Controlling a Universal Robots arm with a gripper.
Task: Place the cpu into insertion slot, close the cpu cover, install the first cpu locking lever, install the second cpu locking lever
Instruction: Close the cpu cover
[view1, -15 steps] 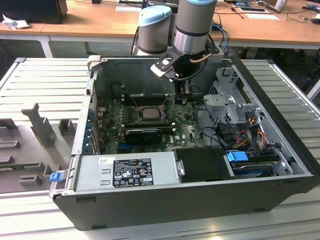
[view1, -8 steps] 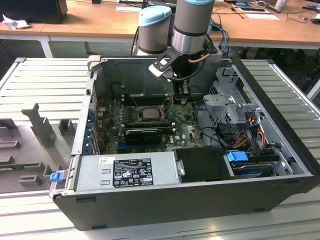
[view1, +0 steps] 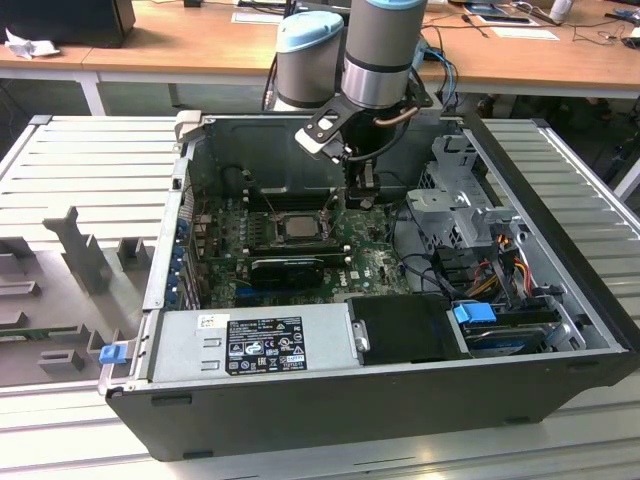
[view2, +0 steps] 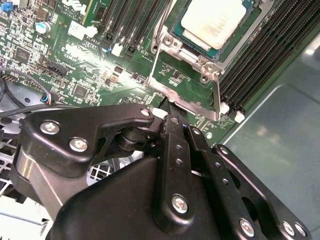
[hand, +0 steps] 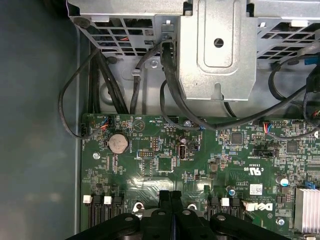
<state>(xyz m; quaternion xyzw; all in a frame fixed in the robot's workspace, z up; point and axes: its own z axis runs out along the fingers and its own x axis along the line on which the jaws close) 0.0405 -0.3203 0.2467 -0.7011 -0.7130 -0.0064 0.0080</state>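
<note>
The cpu (view2: 212, 20), a flat square chip with a dull silver top, lies in the insertion slot (view2: 175, 26) on the green board; the exterior view shows the cpu (view1: 297, 226) mid-case. The cpu cover (view2: 186, 102), a thin metal frame with the board showing through its cut-out, stands swung open off the socket. My gripper (view2: 170, 107) is shut, its black tips touching the cover's outer edge. In the first wrist view the gripper (hand: 170, 196) shows its two fingers pressed together with nothing visible between them. A thin lever rod (view2: 161, 27) runs along the socket's side.
Long black memory slots (view2: 257, 60) flank the socket on both sides. A metal drive cage (hand: 215, 50) with black cables (hand: 165, 95) rises beside the board. The power supply (view1: 250, 345) and the case walls (view1: 165, 250) box the board in. A black ribbed block (view1: 287, 268) sits near the socket.
</note>
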